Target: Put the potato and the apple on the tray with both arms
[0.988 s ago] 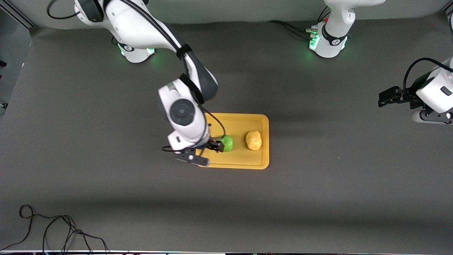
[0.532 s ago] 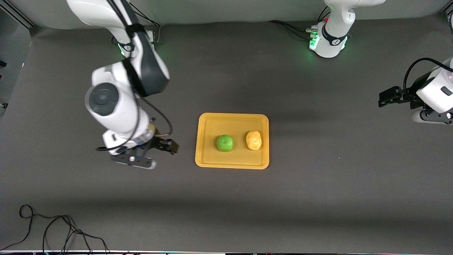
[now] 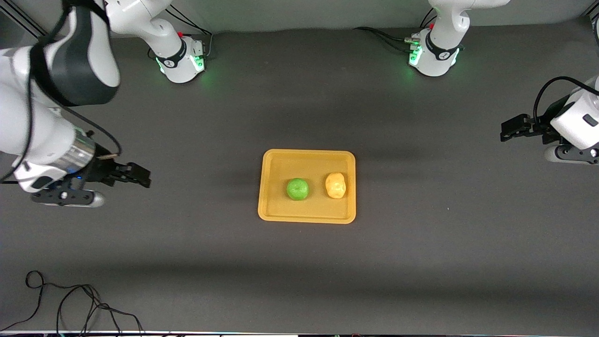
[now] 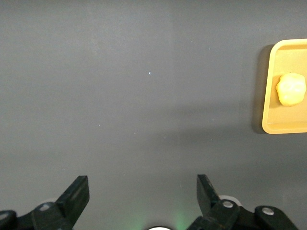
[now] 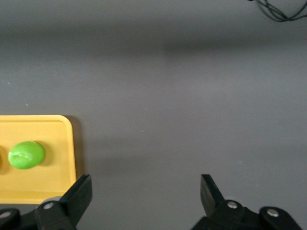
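Observation:
The yellow-orange tray [image 3: 281, 164] lies at the table's middle. The green apple [image 3: 297, 189] and the yellow-tan potato [image 3: 335, 185] rest on it side by side, the potato toward the left arm's end. My right gripper [image 3: 139, 175] is open and empty over bare table at the right arm's end, well away from the tray; its wrist view shows the apple [image 5: 26, 155] on the tray [image 5: 57, 143]. My left gripper [image 3: 510, 128] is open and empty, waiting over the left arm's end; its wrist view shows the potato [image 4: 290, 89] on the tray's [image 4: 268, 96] edge.
A dark grey mat [image 3: 421, 257] covers the table. A loose black cable [image 3: 70, 304] lies at the corner nearest the front camera at the right arm's end. The two arm bases [image 3: 180, 61] [image 3: 433, 56] glow green along the farthest edge.
My right gripper has let go of the apple on the tray and swung away from it toward the right arm's end of the table. The left arm has not moved.

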`<state>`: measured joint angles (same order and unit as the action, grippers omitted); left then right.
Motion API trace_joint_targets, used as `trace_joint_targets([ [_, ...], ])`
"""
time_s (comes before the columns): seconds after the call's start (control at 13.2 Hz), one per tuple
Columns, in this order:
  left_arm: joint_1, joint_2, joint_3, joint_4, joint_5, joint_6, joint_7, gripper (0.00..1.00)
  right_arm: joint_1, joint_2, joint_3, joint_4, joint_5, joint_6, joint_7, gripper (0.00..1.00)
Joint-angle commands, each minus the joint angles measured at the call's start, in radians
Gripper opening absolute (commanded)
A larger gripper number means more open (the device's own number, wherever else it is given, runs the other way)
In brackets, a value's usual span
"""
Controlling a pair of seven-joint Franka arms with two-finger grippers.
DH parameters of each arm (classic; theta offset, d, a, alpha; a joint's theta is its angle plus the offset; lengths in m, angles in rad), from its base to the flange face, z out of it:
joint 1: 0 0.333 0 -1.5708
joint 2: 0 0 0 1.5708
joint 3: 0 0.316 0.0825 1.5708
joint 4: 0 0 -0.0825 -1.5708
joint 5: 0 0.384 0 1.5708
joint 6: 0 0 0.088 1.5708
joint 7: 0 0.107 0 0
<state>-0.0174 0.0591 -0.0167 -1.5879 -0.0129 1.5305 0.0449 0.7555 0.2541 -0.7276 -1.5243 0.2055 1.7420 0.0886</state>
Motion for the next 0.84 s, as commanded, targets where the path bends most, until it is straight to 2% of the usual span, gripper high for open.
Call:
trace_joint_targets([
  [0.0,0.005,-0.010,-0.005,-0.003,0.011,-0.003,-0.003,1.00,0.021,-0.055,-0.045,-0.059,0.012,-0.002,-0.096,1.00],
  [0.15,0.004,-0.010,-0.005,-0.003,0.011,-0.001,-0.002,1.00,-0.002,-0.055,-0.038,-0.062,-0.003,-0.001,-0.119,1.00],
  [0.3,0.004,-0.010,-0.005,-0.001,0.011,-0.001,-0.002,1.00,-0.074,-0.061,0.025,-0.062,-0.029,-0.001,-0.124,1.00],
  [0.46,0.004,-0.012,-0.005,0.000,0.011,0.002,-0.002,1.00,-0.219,-0.108,0.197,-0.065,-0.115,-0.002,-0.127,1.00],
  [0.53,0.004,-0.012,-0.005,0.002,0.011,0.003,-0.005,1.00,-0.310,-0.125,0.283,-0.079,-0.124,0.002,-0.128,1.00],
  [0.61,0.002,-0.012,-0.005,0.002,0.011,0.003,-0.008,1.00,-0.361,-0.136,0.348,-0.088,-0.135,0.008,-0.124,1.00],
  [0.76,0.002,-0.013,-0.005,0.002,0.011,0.006,-0.014,1.00,-0.441,-0.139,0.448,-0.086,-0.219,0.014,-0.112,1.00],
])
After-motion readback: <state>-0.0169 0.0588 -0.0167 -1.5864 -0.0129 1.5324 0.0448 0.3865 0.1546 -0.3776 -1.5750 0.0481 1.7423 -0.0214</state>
